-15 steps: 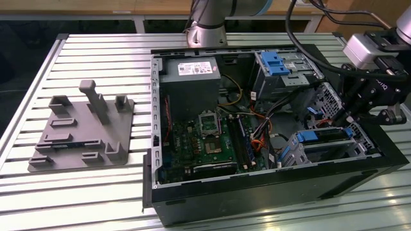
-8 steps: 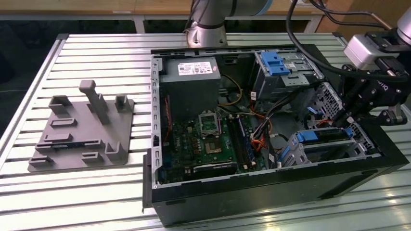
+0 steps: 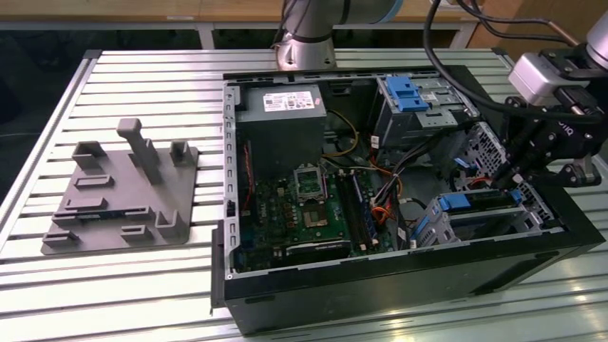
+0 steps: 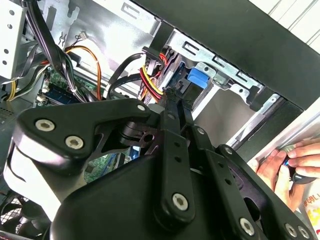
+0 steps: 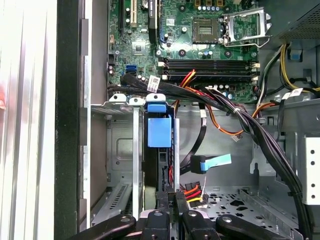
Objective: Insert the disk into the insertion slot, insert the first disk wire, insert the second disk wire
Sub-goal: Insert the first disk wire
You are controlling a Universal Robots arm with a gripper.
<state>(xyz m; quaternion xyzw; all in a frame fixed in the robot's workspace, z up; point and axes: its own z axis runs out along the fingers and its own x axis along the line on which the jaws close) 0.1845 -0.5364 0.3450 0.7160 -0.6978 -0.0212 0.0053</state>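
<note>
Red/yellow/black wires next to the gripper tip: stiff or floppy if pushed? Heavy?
Probably floppy: the red, yellow and black wires are thin separate strands curving loosely beside the gripper, so a push would likely bend them rather than shift them whole. Likely light. They may tug back, since they seem to run into the black cable bundle.

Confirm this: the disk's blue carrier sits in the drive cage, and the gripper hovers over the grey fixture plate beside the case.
Not quite. In the exterior view the gripper hovers at the drive cage inside the case, by the disk, not over the grey fixture plate. The rest holds.
</note>
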